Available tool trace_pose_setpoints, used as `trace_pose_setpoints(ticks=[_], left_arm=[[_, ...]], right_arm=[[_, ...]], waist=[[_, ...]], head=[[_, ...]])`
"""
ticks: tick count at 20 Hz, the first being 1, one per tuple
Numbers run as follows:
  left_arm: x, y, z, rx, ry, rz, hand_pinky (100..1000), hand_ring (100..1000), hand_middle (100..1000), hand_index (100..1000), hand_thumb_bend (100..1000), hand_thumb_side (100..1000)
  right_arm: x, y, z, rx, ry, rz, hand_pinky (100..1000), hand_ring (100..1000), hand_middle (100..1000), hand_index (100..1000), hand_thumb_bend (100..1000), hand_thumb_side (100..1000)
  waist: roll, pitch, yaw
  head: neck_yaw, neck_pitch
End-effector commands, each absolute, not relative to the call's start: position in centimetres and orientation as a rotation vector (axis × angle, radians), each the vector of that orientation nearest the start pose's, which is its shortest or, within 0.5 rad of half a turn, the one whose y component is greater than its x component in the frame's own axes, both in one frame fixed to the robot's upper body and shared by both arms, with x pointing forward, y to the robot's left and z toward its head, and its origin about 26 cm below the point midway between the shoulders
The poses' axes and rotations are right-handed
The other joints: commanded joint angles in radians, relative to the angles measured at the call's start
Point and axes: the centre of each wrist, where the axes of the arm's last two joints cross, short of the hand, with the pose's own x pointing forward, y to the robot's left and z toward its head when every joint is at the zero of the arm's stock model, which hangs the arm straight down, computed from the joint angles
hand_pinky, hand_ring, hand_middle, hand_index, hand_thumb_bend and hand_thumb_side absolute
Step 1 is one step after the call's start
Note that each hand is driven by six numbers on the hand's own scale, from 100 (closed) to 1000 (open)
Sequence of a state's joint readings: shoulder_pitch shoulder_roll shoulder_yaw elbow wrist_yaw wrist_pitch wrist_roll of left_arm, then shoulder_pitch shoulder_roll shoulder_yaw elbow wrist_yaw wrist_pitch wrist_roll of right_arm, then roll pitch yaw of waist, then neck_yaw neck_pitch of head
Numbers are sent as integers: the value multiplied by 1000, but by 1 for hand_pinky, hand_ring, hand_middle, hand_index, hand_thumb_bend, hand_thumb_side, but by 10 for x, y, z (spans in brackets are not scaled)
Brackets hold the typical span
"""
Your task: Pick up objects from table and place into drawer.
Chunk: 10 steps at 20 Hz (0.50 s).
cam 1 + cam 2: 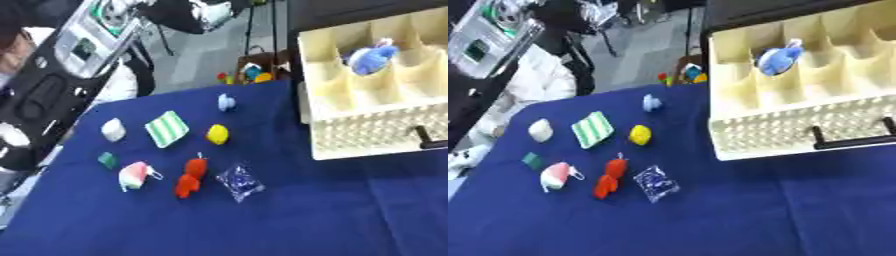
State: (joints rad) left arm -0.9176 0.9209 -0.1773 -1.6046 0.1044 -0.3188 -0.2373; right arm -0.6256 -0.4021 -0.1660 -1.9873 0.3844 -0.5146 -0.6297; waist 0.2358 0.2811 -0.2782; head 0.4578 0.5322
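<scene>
The state of your hands cannot be told.
The open cream drawer [798, 125] holds a blue toy [779, 59] in a back compartment; left of the drawer, on the blue table [306, 215], lie a yellow ball [217, 134], red toy [190, 178] and striped cloth [166, 129]. No writing is readable.

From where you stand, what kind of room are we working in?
Probably a lab or demo workspace, not a home: a table under a blue cloth set with small test objects like the yellow ball, a cream divided drawer, and office chairs on grey floor behind.
</scene>
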Motion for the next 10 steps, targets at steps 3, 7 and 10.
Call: trace_pose_setpoints(ticks=[3,7,10], left_arm=[[355,304,392,-577,3044,1548,426,517,334,599,100,365],[357,297,390,-540,3036,1572,430,521,341,600,100,370],[360,290,388,-516,3038,1573,442,532,356,611,100,386]], right_arm=[[305,-276,324,627,2824,215,664,712,669,753,100,743],[305,-275,324,623,2825,231,666,713,668,753,100,744],[305,-273,324,611,2832,248,667,714,668,752,100,747]], waist=[[-10,-6,-11],[-10,7,-18],[-10,15,-22]], head=[[22,-22],[33,-34],[46,-42]])
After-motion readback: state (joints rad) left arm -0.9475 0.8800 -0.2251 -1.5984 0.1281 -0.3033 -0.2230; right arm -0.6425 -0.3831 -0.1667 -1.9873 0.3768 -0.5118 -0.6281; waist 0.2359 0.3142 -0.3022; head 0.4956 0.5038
